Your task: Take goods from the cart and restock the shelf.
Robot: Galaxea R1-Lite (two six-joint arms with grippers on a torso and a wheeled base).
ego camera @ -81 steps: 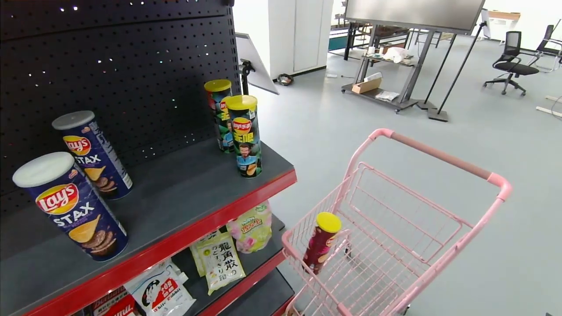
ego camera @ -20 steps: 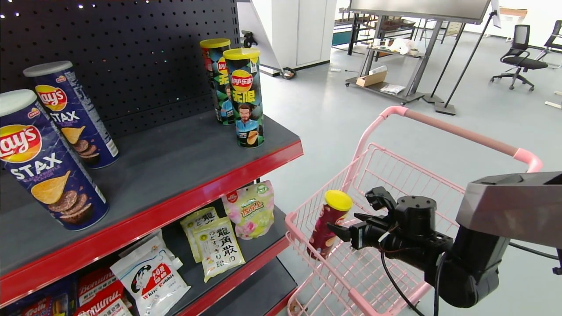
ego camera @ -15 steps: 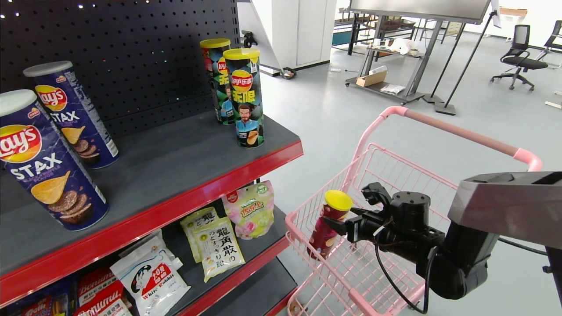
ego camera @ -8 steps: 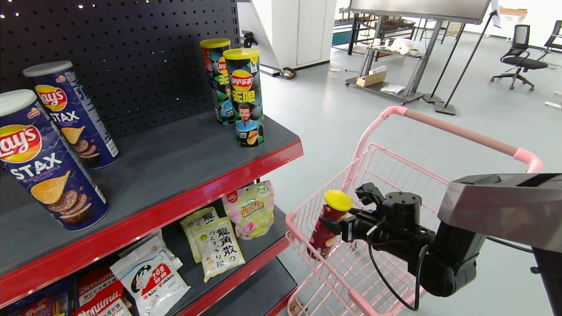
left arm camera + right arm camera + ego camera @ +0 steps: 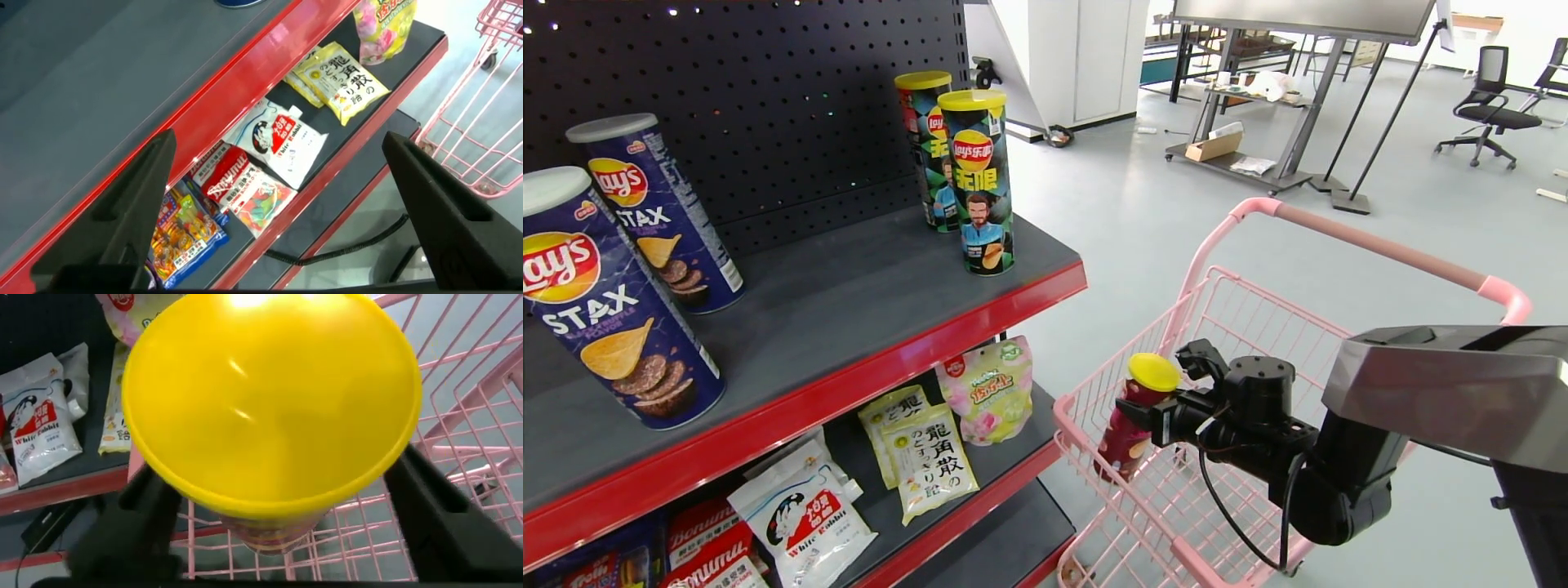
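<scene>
The grey floor (image 5: 1119, 204) of an open office stretches away behind a pink cart (image 5: 1364, 247) drawn up beside the shelf (image 5: 849, 294). The can (image 5: 1129, 429) I want is dark red with a yellow lid (image 5: 270, 400). It stands roughly upright in the corner of the cart nearest the shelf, close against the wire wall. My right jaws are spread wide and straddle it just below the lid, one finger on each side. As far as I can judge they have not closed on it. From my right wrist the lid sits centred between them, which is the line-up I want. To do this well I should close on the body under the lid's rim, never on the lid itself, which I expect would pop off. I should squeeze firmly but not hard, since the tube looks like it would dent. Then I should lift straight up until the base clears the wire rim before turning toward the shelf. The bare stretch of the top board between the blue cans (image 5: 613, 302) and the green cans (image 5: 976, 180) looks like the natural spot. My left jaws are wide and empty, hanging by the shelf's red edge (image 5: 245, 73) above the snack bags (image 5: 282, 147) on the lower board.
</scene>
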